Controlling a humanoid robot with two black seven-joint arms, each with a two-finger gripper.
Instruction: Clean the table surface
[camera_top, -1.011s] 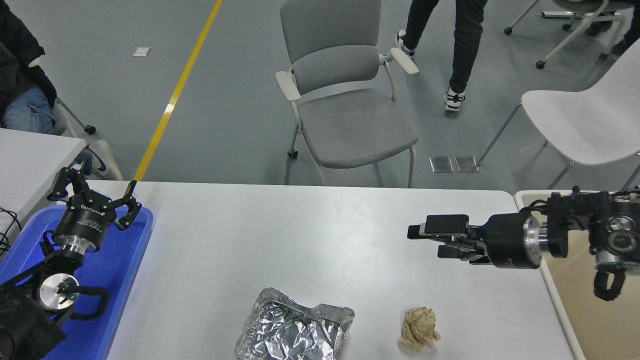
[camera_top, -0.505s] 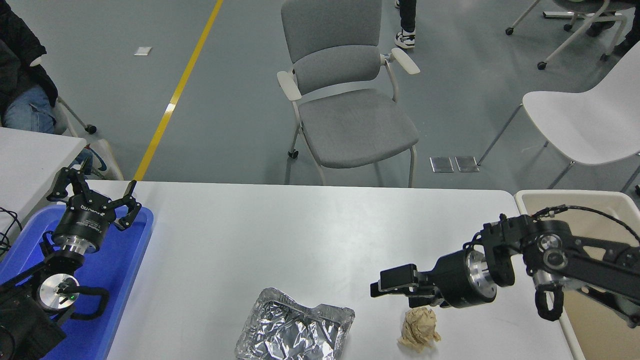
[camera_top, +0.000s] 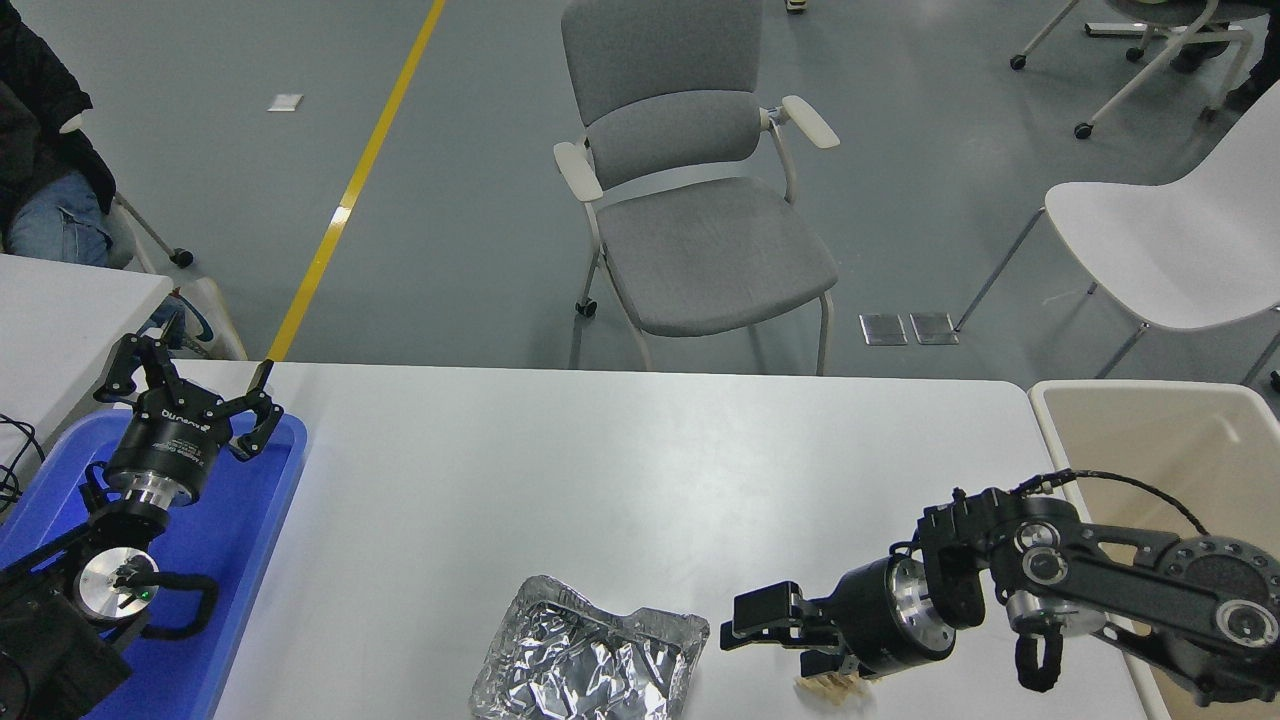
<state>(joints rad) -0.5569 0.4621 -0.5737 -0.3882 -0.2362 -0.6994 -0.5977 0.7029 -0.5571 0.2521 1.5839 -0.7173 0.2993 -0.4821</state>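
Note:
The table surface (camera_top: 600, 470) is a wide white-grey top with rounded corners. A crumpled foil tray (camera_top: 590, 660) lies on it at the front edge. Just right of the tray, only a sliver of a crumpled brown paper ball (camera_top: 825, 685) shows, because my right gripper (camera_top: 795, 645) has come down low over it. That gripper is open, its fingers pointing left toward the foil. My left gripper (camera_top: 190, 385) stays parked, open, above the blue bin (camera_top: 230, 540) at the lower left.
A beige bin (camera_top: 1150, 450) stands against the table's right end. Beyond the far edge stand a grey armchair (camera_top: 690, 200) and a white chair (camera_top: 1170, 240). A smaller white table (camera_top: 60, 310) and a seated person (camera_top: 40, 150) are at the left.
My right arm swung from mid-table height down and toward the front edge, ending over the paper ball and hiding most of it. A person walking at the back left the view.

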